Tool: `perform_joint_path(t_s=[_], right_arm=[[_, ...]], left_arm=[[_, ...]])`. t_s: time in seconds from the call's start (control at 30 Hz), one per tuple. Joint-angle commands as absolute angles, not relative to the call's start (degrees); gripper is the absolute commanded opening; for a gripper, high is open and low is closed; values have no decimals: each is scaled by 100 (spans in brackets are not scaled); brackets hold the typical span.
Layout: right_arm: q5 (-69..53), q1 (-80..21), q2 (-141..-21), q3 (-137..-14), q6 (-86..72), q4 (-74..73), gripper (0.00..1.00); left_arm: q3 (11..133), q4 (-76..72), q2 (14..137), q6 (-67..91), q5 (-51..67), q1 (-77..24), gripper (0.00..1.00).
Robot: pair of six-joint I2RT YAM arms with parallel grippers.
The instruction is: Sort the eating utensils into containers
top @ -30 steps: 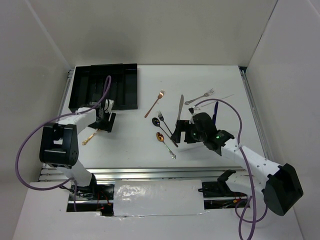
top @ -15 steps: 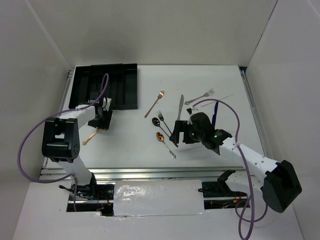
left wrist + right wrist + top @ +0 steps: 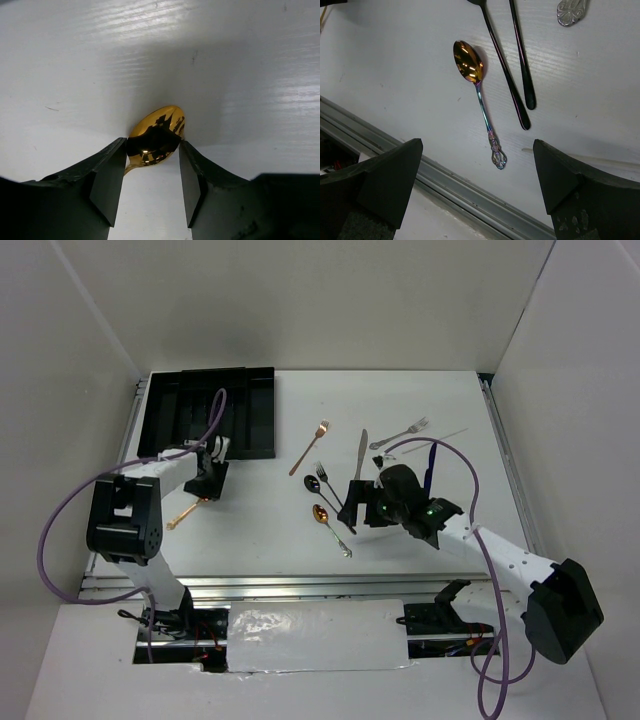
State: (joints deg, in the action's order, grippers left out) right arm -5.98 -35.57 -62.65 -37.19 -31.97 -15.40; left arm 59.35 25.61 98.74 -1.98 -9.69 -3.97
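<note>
A gold spoon [image 3: 156, 134] lies on the white table below the black tray [image 3: 160, 420] with its long slots. My left gripper [image 3: 152, 150] has its pads against both sides of the bowl; the handle [image 3: 178, 516] sticks out toward the near left. My right gripper [image 3: 477, 143] hangs wide open above a copper-bowled spoon [image 3: 476, 85] with an iridescent handle and holds nothing. Two glossy black utensils [image 3: 506, 75] lie beside it, a black spoon [image 3: 312, 483] and a black fork [image 3: 326, 483]. Farther back lie a knife [image 3: 360, 452], a copper fork [image 3: 311, 446] and a silver fork [image 3: 400, 435].
A thin pale stick [image 3: 447, 436] and a dark blue utensil [image 3: 431, 464] lie at the back right. The metal rail of the table's near edge [image 3: 445, 185] runs just below the right gripper. White walls close in on both sides.
My left jaws have narrowed onto the gold spoon's bowl, and the left wrist has shifted slightly toward the tray. The right gripper has edged a little left and stays wide open.
</note>
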Motion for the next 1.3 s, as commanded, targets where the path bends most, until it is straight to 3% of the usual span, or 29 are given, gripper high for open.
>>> perform_joint_path(t_s=[0.0,0.1,0.43,0.57,0.83,1.03,1.27], right_arm=[[-475,-3639,-6258,-3929,-3296,-1345,100],[-431,-3656,-6214,-3955,-3296,-1415,100],[-361,-3700,-6038,-3841,-3348,-1476,100],[-220,-3726,-5915,-3841,-3384,-1547,100],[-53,-3727,-5546,-3876,-3507,-1713,100],[272,-3709,-5379,-3990,-3542,-2021,100],[1362,-3700,-4686,-3832,-4052,-2215,100]], left_arm=[[6002,2979,10072,237,-888,-536,58],[6231,3234,10125,395,-809,-624,50],[6415,3410,9555,888,-686,-949,45],[6609,3559,9326,748,-335,-1002,38],[7224,4165,8773,510,-167,-1116,36],[7953,4823,8534,62,-833,-1011,38],[9137,4614,8980,-211,-1019,-19,42]])
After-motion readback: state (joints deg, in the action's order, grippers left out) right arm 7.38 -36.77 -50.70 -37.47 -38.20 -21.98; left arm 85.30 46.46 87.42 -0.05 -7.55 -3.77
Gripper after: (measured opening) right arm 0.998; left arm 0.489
